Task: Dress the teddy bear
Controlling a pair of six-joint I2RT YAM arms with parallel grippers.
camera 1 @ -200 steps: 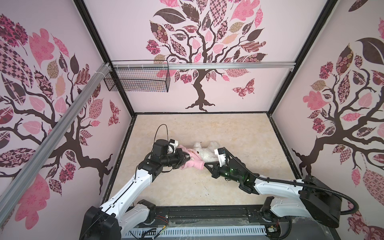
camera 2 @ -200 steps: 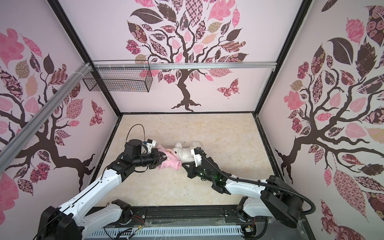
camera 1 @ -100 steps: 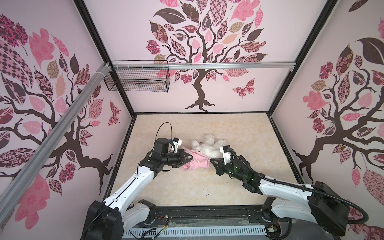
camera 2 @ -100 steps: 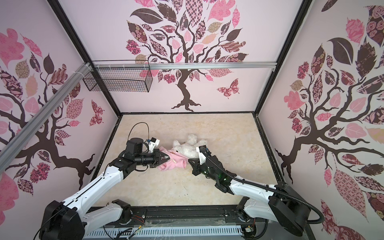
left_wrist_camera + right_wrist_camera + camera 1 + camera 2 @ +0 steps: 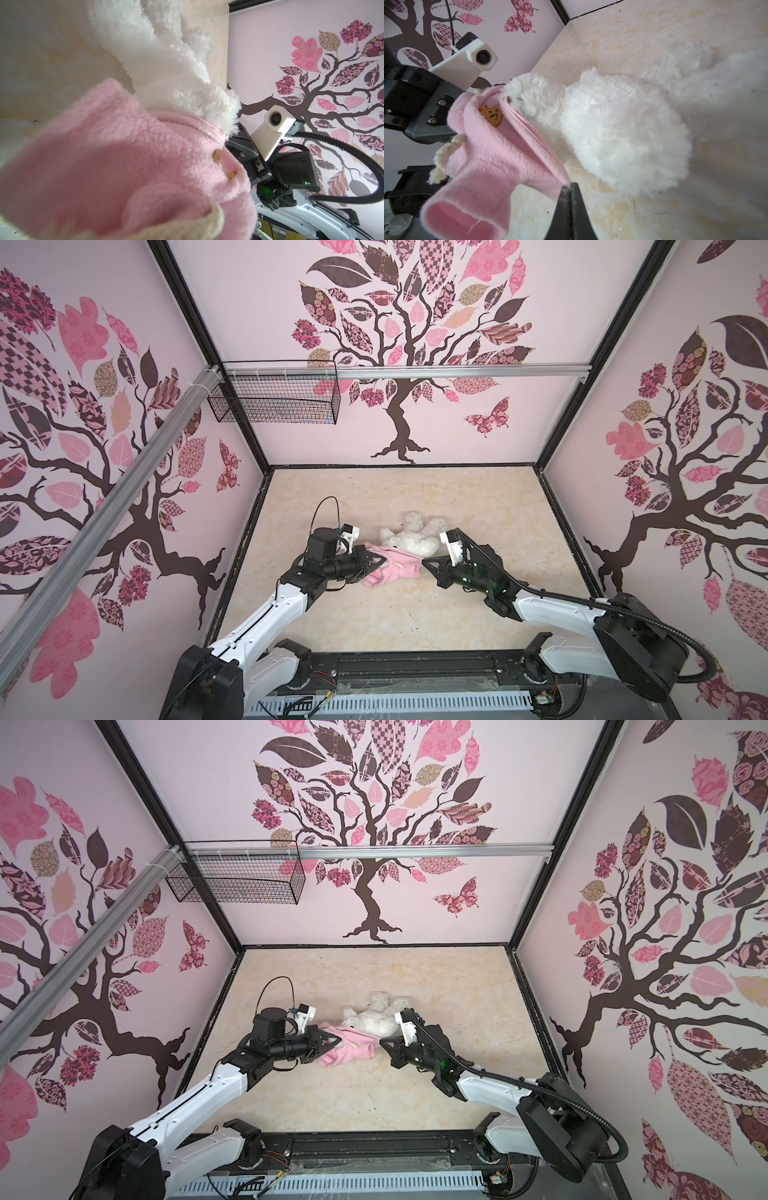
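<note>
Sliding clear of the teddy bear (image 5: 413, 537), the right gripper (image 5: 424, 562) has drawn the pink shirt (image 5: 392, 569) out wide against the left gripper (image 5: 379, 560)! Both are clamped tight on the shirt, one at each end. The bear lies on the tabletop (image 5: 415, 622) at mid-frame in both top views, just behind the shirt, head nudged against its open hem.

1. The small white curly-furred plush teddy bear (image 5: 417, 540) lies before me on the beige floor, near its middle, in both top views (image 5: 376, 1023).
2. Its stubby limbs splay toward the back wall.
3. Its head (image 5: 529, 93) sits at the open hem of the pink fleece hooded shirt (image 5: 492, 149), touching it.
</note>
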